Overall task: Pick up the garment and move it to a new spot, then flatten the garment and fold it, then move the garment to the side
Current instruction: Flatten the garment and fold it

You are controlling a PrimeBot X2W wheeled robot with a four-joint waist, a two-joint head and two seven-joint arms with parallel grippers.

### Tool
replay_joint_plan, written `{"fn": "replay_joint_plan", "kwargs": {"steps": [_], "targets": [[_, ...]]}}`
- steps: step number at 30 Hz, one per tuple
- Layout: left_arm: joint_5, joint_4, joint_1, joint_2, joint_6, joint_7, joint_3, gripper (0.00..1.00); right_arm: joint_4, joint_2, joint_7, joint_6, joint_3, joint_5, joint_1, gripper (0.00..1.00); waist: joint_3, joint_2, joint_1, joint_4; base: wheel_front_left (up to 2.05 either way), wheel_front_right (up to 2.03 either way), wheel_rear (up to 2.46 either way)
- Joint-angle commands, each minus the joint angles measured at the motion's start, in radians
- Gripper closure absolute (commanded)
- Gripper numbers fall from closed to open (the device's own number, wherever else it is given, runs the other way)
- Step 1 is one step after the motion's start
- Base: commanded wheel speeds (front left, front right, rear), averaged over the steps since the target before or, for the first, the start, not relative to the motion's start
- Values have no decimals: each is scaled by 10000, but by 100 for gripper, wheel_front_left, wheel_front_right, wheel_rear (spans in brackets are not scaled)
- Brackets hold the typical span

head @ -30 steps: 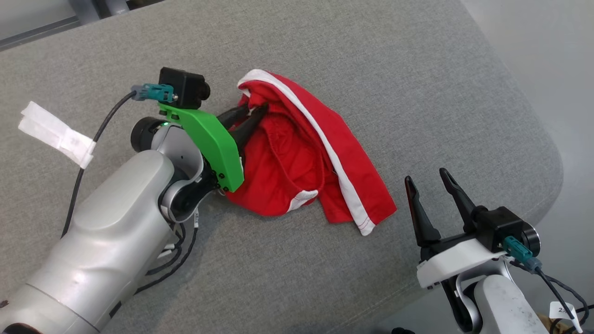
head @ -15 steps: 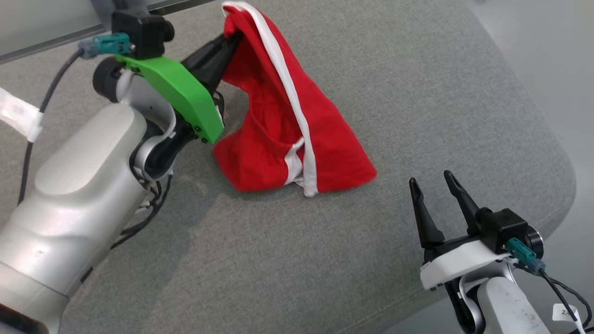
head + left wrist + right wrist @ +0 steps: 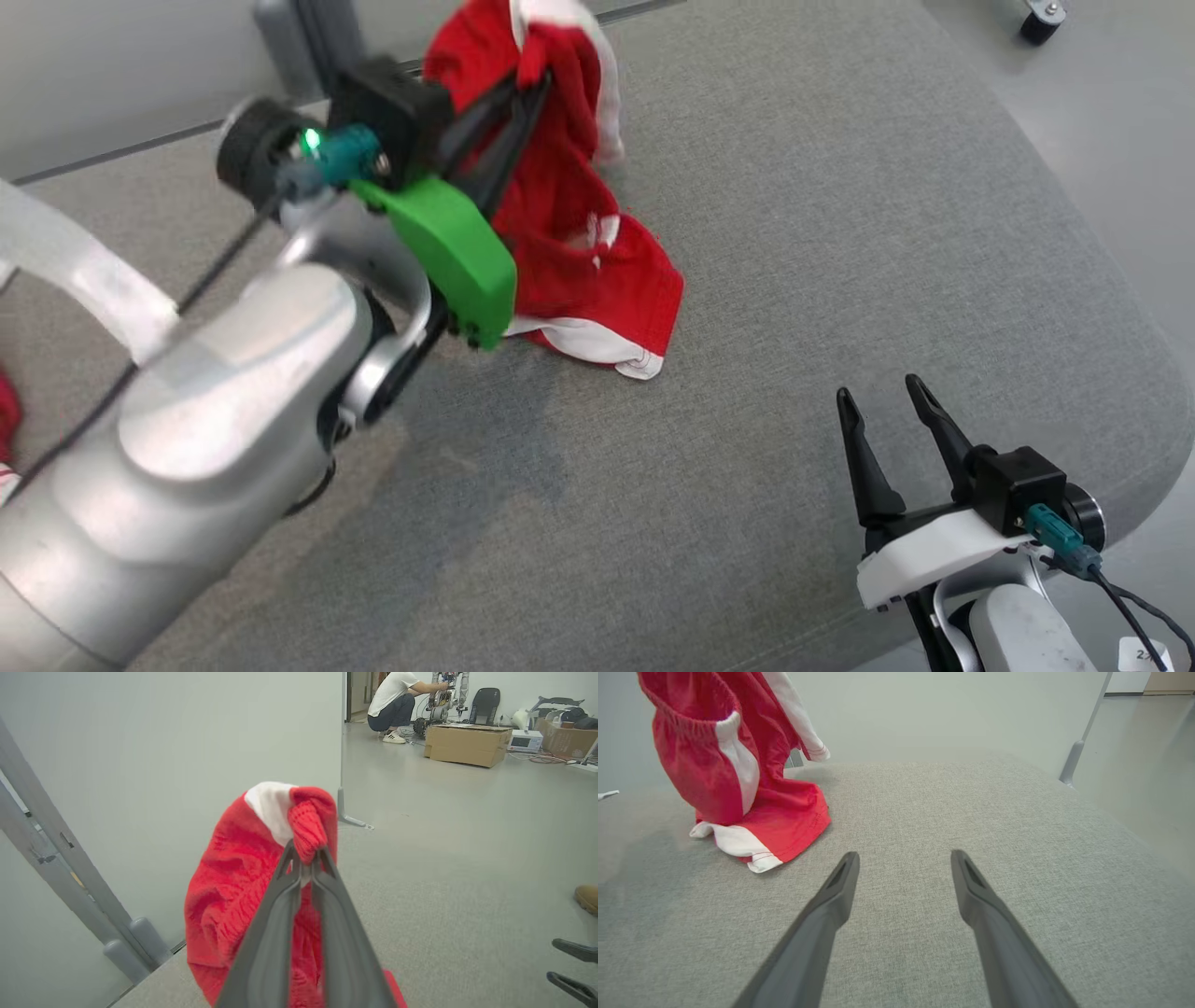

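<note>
Two pincers over the grey bench (image 3: 747, 187): left pincer (image 3: 537, 79) clamped tight on a bunched fold of the red shorts (image 3: 569, 243), right pincer (image 3: 879, 390) spread wide, empty, well apart from the cloth. Beyond left pincer: pale partition (image 3: 187, 742), cardboard box (image 3: 467, 744), crouching person (image 3: 397, 704). White tag (image 3: 1144, 653) beside right wrist, writing too small to read. Shorts hung beneath left pincer, long axis roughly upright, white-trimmed hem touching bench.
</note>
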Motion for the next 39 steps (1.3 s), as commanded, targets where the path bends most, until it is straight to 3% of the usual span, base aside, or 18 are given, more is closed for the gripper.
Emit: {"fn": "replay_joint_plan", "kwargs": {"steps": [1,12,15,19,23,24,25,27,29,31,34,39], "targets": [[182,-324,676,262,291,59,-296,100,9,-9,-33,-14,-10,28,183,0,-145,-1,0,176,0,0,0],[406,-2081,4478,2052,2297,-217,-1465,100,75,-9,-33,-13,-154,-231,550,0,-259,-1,0,727,0,0,0],[346,-2108,5348,2272,2679,-540,-1623,100,88,-9,-33,-14,-171,-338,590,0,-306,-1,0,959,0,0,0],[423,-1941,6160,2163,3048,-1287,-1656,100,81,-11,-33,-13,-223,-434,550,0,-350,-1,0,1335,0,0,0],[807,-1502,6529,1784,2915,-2298,-1640,100,115,-11,-33,-14,-211,-549,553,0,-391,-1,0,1743,0,0,0],[947,-1347,6588,1648,2849,-2453,-1563,87,113,-11,-33,-14,-204,-551,546,0,-399,-1,0,1835,0,0,0],[1085,-1166,6668,1522,2785,-2554,-1445,66,114,-12,-33,-14,-205,-588,537,0,-400,-1,0,1926,0,0,0],[1273,-843,6845,1275,2502,-2639,-1263,69,119,-12,-33,-14,-237,-639,516,0,-416,-1,0,2091,0,0,0],[1587,-734,6972,995,2208,-2663,-797,55,115,-12,-33,-14,-290,-693,506,0,-430,-1,0,2247,0,0,0],[1805,-681,7328,759,1806,-2649,-320,51,131,-12,-33,-14,-320,-744,503,0,-451,-1,0,2378,0,0,0],[2144,-514,7817,403,1167,-2644,410,1,157,-14,-33,-13,-344,-807,514,0,-536,-1,0,2511,0,0,0],[1931,-38,8743,-110,224,-2646,1448,0,191,-14,-32,-14,-324,-866,604,0,-728,-1,0,2582,0,0,0]]}}
